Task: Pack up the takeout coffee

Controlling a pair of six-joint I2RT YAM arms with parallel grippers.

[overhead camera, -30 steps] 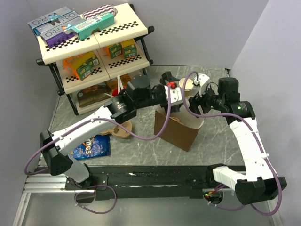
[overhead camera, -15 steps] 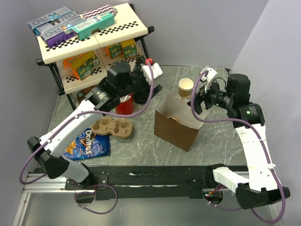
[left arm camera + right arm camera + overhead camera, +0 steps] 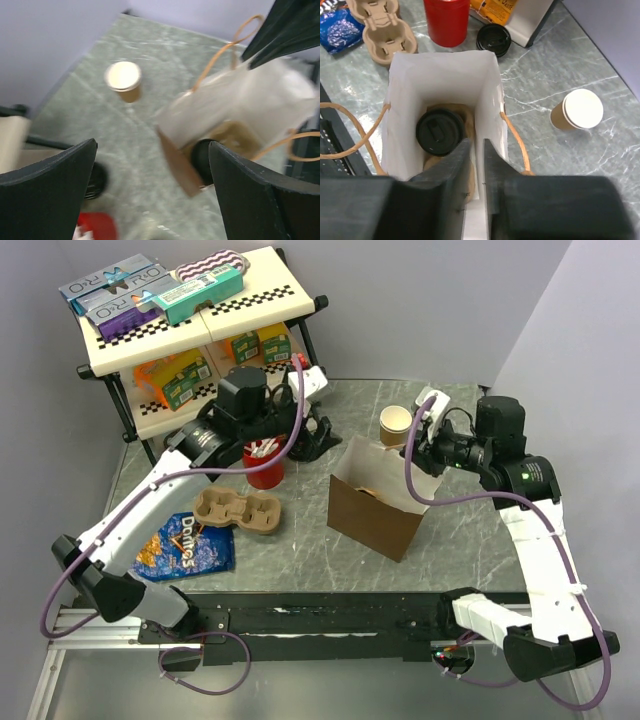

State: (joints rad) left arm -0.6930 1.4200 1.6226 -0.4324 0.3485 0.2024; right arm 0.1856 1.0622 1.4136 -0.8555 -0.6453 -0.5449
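Grey marble tabletop [image 3: 470, 540] holds a paper bag [image 3: 420, 80] with the takeout coffee [image 3: 440, 132] standing inside. Nothing sits in the wide-spread left gripper [image 3: 152, 145]. The right gripper [image 3: 476, 142] straddles the bag's rim, nearly closed; whether it pinches, I cannot tell.

A grey marbled bench [image 3: 470, 530] fills the middle of the overhead view. A brown paper bag [image 3: 370, 515] stands upright and open-topped near its centre. A tan paper cup [image 3: 394, 426] stands apart from the bag, toward the upper right. A red cup [image 3: 264, 472] stands left of the bag, with a black round lid [image 3: 493, 39] lying flat just beside it. A cardboard cup carrier [image 3: 238, 512] lies below the red cup, and a blue chip bag [image 3: 188, 545] lies flat at lower left, close to the carrier. A tiered cream shelf rack [image 3: 110, 352] occupies the upper left, its tiers loaded with boxes [image 3: 200, 285].
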